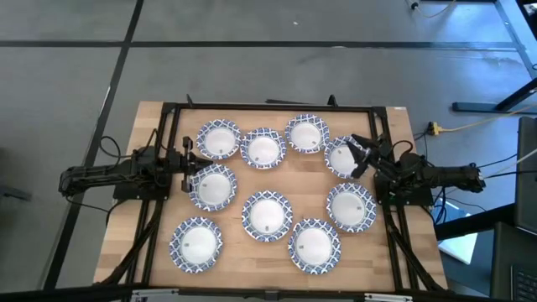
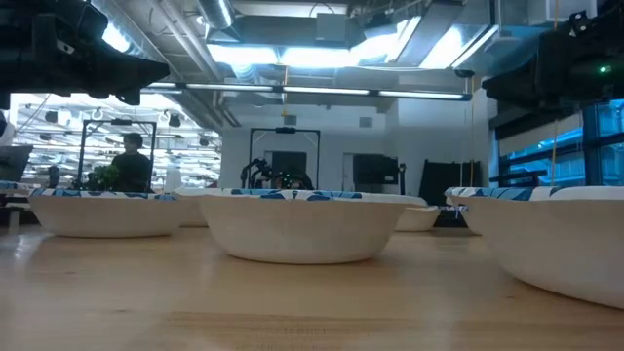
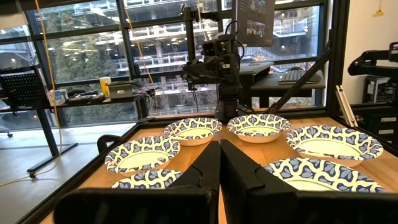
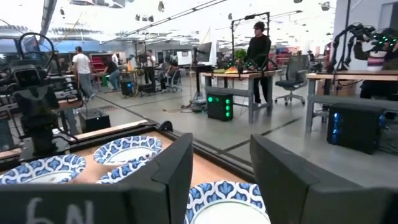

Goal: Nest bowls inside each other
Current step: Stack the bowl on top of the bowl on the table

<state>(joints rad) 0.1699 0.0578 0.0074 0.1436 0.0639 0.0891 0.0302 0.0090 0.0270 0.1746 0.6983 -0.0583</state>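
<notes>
Currently you see nine bowls, white centres, blue-patterned rims, spread singly over the table | right gripper over the far-right-corner bowl, fingers parted, holding nothing | left gripper at left edge, fingers together, empty.

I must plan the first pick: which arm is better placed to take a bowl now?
Probably the right. Its tool stands open over the rim of a bowl. The left tool is shut and sits beside another bowl, so it must open first.
</notes>
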